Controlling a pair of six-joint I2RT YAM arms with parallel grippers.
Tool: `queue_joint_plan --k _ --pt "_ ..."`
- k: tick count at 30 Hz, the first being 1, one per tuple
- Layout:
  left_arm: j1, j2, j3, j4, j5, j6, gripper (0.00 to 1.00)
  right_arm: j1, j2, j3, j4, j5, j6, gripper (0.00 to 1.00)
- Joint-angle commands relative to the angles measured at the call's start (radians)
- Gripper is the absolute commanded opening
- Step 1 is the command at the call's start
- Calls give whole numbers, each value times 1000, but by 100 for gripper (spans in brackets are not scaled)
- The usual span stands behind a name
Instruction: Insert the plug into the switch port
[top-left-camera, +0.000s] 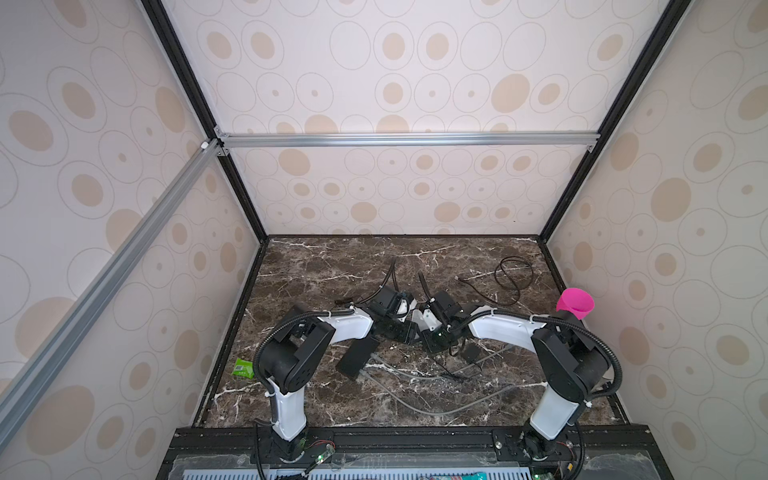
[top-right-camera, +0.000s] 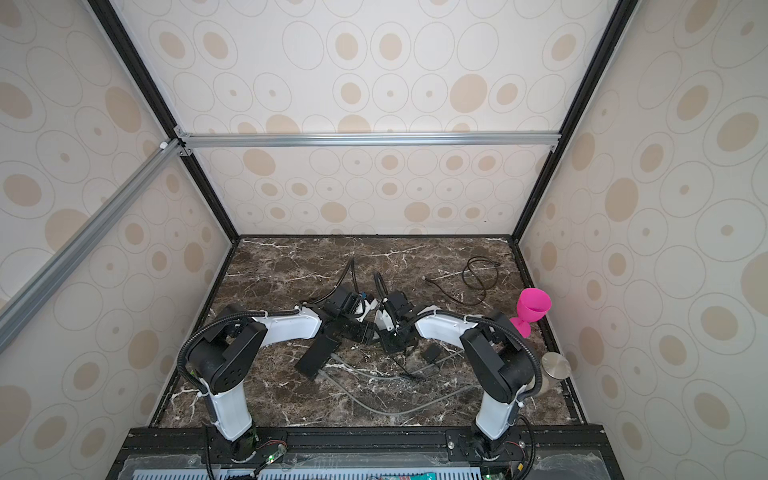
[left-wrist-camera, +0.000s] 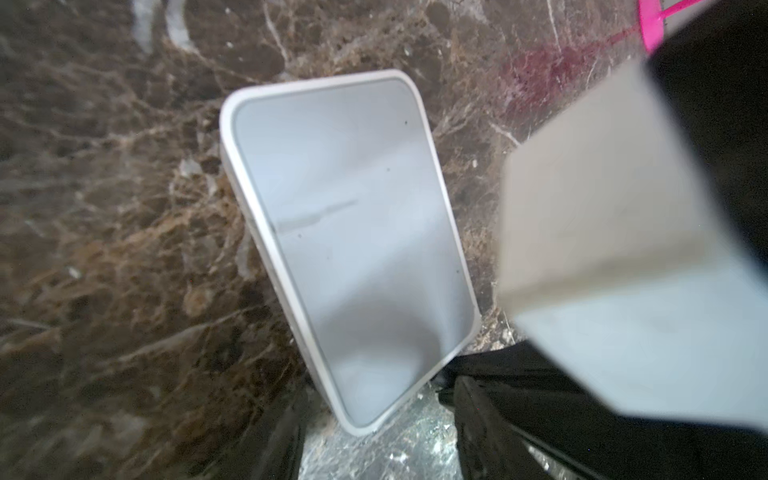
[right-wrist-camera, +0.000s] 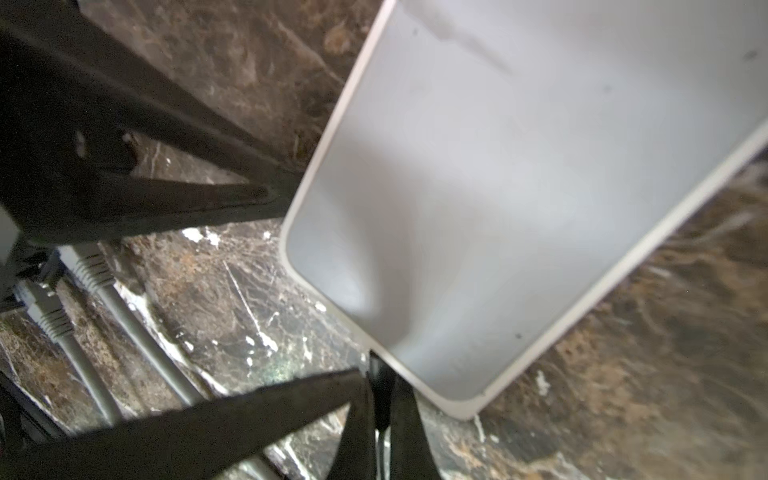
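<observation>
Right gripper (right-wrist-camera: 384, 386) was clamped on thin black plug cable (right-wrist-camera: 375, 362) against white rounded plastic switch box (right-wrist-camera: 498, 187); left gripper (left-wrist-camera: 382, 415) was held half-spread, grip undetermined.

In both top views the light is bright, even and diffuse, focus sharp; walls (top-left-camera: 83, 208) bow toward 9 and 3 o'clock. Wrist views are blurred; the glossy slab (left-wrist-camera: 353, 249) carries soft glare.

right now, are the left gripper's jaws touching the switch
Touching. In the right wrist view the left gripper has its jaws at adjoining edges of the switch; the left wrist view shows them flanking its corner.
</observation>
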Motion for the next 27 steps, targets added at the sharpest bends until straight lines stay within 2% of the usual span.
queue_joint_plan --k 1,5,7,9,12,16,21,24,26,27 --pt "-4 21 -25 -177 -85 5 58 -5 -67 -31 -2 68 16 0" --pt "9 -5 12 -229 -142 26 60 -18 -128 -77 -16 114 27 0" --pt "27 -16 51 -257 -147 45 66 -35 -149 -101 -18 120 32 0" --pt "50 -14 104 -286 -144 67 73 -56 -158 -119 -16 108 27 0" --pt "75 28 224 -335 -123 98 75 -74 -153 -127 -16 87 19 0" --pt "84 152 430 -387 -83 131 72 -78 -155 -133 -7 78 19 0" --pt "81 337 714 -456 -6 132 61 -99 -175 -136 -23 83 13 0" --pt "69 432 854 -537 -19 130 64 -139 -225 -162 -35 102 24 0" --pt "49 467 914 -579 -87 132 73 -173 -285 -197 -32 111 43 0" --pt "40 477 930 -591 -97 134 73 -182 -317 -212 -28 115 50 0"
